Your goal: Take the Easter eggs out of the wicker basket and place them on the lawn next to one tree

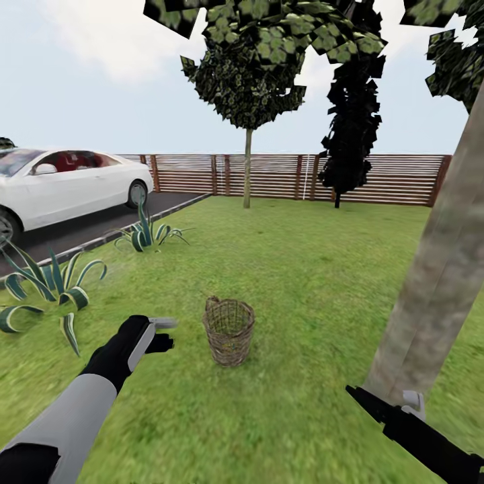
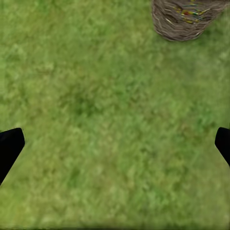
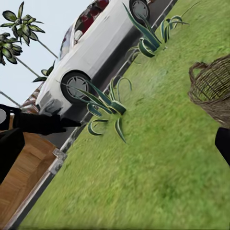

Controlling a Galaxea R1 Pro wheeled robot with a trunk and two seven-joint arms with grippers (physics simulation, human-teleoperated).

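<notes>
Eggs (image 2: 190, 9) show only as coloured specks inside the wicker basket (image 1: 229, 331); we cannot count them or tell their axis. Our left gripper (image 1: 163, 334) hangs released over the lawn (image 1: 302, 269), just left of the one upright basket. Whether our right gripper (image 1: 356, 396) is released or clenched, we cannot tell; it sits by the near tree (image 1: 437, 282). One white car (image 1: 67, 181) stands far left.

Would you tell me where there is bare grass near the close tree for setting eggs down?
Bare lawn lies between the wicker basket and the near tree trunk. Grass in front of the basket is also bare. Spiky plants crowd the driveway edge.
</notes>
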